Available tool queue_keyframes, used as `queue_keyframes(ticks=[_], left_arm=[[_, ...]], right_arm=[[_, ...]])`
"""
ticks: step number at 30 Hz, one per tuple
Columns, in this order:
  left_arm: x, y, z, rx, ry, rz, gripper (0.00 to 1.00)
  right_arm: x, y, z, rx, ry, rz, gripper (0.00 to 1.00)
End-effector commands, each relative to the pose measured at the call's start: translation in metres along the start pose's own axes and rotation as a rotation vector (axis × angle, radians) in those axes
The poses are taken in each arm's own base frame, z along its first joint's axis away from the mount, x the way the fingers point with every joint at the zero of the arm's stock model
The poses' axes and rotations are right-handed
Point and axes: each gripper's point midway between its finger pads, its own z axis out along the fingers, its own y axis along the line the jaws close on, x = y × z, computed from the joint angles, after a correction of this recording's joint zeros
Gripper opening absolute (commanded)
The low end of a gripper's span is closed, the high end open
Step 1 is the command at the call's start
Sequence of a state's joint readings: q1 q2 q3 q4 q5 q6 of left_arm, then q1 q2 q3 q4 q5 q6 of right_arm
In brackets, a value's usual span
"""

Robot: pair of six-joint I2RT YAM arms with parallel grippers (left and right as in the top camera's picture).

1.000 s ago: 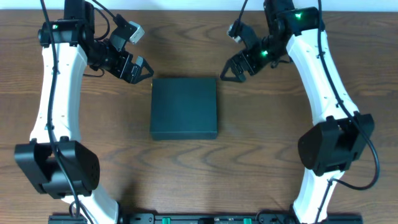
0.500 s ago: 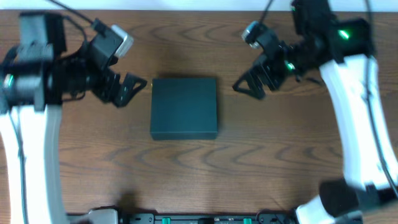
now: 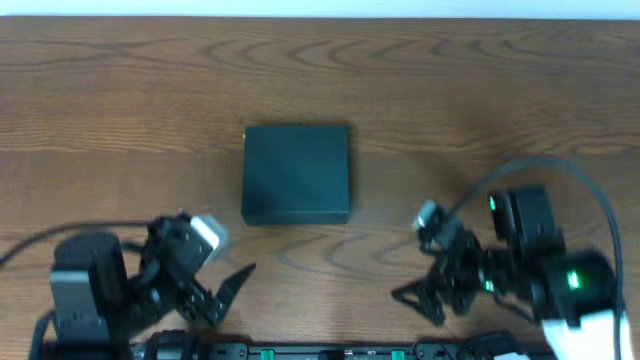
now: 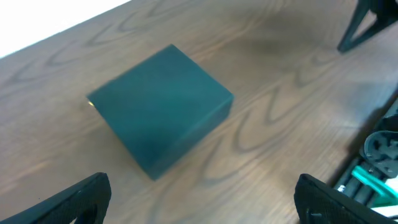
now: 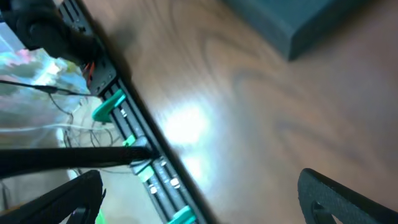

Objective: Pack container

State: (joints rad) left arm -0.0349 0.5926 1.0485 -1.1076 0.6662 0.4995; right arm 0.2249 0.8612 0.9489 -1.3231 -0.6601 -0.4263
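The container [image 3: 296,173] is a dark teal-black square box lying shut in the middle of the wooden table, and nothing touches it. My left gripper [image 3: 225,297] hangs open at the near left edge, well short of the box. My right gripper [image 3: 418,305] hangs open at the near right edge. The left wrist view has the container [image 4: 160,109] ahead of the left gripper [image 4: 202,199], whose wide-apart fingers hold nothing. In the right wrist view only a corner of the container [image 5: 305,22] shows, and the right gripper [image 5: 202,199] is empty above the table's edge.
A black rail with green clips [image 5: 143,155] runs along the table's near edge [image 3: 320,350]. Beyond that edge lie cables and a crumpled clear bag [image 5: 34,62]. One finger of the right gripper [image 4: 367,25] shows in the top right of the left wrist view.
Both arms have drawn back from beside the container's far corners to the table's near edge. Both grippers stayed open. The container has not moved.
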Motion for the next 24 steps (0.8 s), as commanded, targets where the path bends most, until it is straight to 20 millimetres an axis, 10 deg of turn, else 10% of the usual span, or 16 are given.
queue_keyframes(ticks=[1,24], left_arm=[[0.0030,-0.0059,-0.0037,-0.003,-0.025,-0.057,0.96],[0.0063,-0.0011,-0.0053,-0.040,-0.013,-0.051,0.95]], right_arm=[[0.0071,0.0158,-0.0053,-0.012,-0.071,0.085,0.99],[0.0099,0.0215,-0.0141,0.019,-0.127,0.123,0.99]])
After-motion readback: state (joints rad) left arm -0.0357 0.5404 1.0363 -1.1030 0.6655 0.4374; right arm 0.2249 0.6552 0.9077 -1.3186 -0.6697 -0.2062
